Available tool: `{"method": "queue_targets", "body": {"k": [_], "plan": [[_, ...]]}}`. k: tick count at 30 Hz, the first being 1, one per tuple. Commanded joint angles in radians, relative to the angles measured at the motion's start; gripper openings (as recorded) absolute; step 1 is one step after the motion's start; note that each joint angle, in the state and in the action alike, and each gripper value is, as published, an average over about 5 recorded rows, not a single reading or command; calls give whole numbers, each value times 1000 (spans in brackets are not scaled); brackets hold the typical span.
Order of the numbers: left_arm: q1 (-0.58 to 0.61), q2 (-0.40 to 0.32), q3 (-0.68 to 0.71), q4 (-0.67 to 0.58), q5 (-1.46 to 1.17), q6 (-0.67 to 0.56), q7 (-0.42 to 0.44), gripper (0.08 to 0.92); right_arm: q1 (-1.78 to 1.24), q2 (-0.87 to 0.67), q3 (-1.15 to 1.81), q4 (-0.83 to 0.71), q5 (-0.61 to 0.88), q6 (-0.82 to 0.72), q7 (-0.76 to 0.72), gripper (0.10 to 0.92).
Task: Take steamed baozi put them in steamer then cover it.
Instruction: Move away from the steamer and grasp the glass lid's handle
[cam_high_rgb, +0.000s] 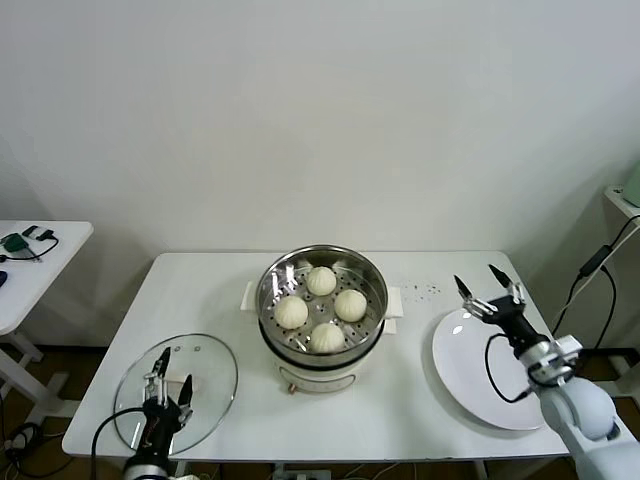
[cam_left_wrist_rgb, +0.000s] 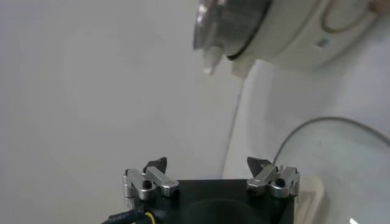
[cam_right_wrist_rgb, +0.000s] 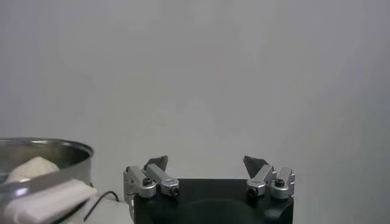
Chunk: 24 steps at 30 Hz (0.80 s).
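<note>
Jaws wide on both sides, nothing held.

Head view: left gripper (cam_high_rgb: 171, 387) over cover (cam_high_rgb: 176, 392) at surface (cam_high_rgb: 200, 290) front-left; right gripper (cam_high_rgb: 490, 289) above plate (cam_high_rgb: 497, 372). All four baozi (cam_high_rgb: 321, 280) already in steamer (cam_high_rgb: 322, 312).

Left wrist: cover handle (cam_left_wrist_rgb: 309, 196) off to one side of jaws. Risk: off-centre grab, glass slipping.

Right wrist: steamer rim close. Risk: collision during lid transfer.

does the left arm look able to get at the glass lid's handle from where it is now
Probably yes. The left gripper hangs open right over the glass lid, close to its white handle, and nothing lies on the lid or between them. The steamer stands apart, and the right gripper is over the plate.
</note>
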Motion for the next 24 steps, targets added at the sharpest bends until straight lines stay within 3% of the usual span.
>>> {"method": "queue_targets", "body": {"k": [1,24], "plan": [[-25,-4,-13,81,285,-19,-12,823,-132,56,123,12,-34,-8,10,823],[-166,23,-146,316,248,-105,-78,823,-90,94,102,-27,-100,1,-12,823]]}}
